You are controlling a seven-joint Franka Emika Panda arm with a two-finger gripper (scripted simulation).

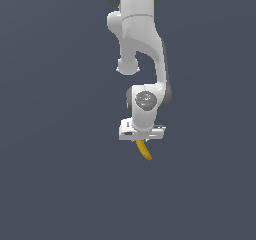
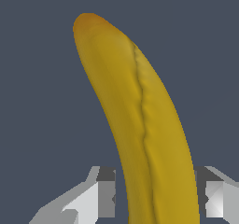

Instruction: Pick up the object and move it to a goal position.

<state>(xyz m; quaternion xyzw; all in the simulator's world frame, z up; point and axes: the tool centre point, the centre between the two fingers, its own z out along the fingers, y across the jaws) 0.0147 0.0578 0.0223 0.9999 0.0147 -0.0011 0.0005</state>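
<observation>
Below the arm's wrist, in the exterior view, the banana (image 1: 144,150) hangs from the tool (image 1: 142,140), free end pointing down and slightly toward the exterior view's right. Nothing under it shows a contact; flat dark grey background all round, no counter edge to be made out.

Tool state: closed onto the banana. Wrist view shows one finger (image 2: 103,192) on each side of the fruit (image 2: 140,120), both pressed up against the peel near the end closest to the camera. The held end itself is out of frame, so which end is the stem cannot be told.

Handling, as judgement: light, smooth-skinned, curved, so apt to pivot between flat pads. The grip sits near one end with most of the length hanging free, which invites swing on fast moves. A hold nearer mid-length, across the narrow width, would likely be steadier. Real fruit would bruise under hard squeeze; moderate force seems enough.

Markings: no brand, sticker or writing visible on peel, fingers or arm. A lengthwise ridge runs down the peel.
</observation>
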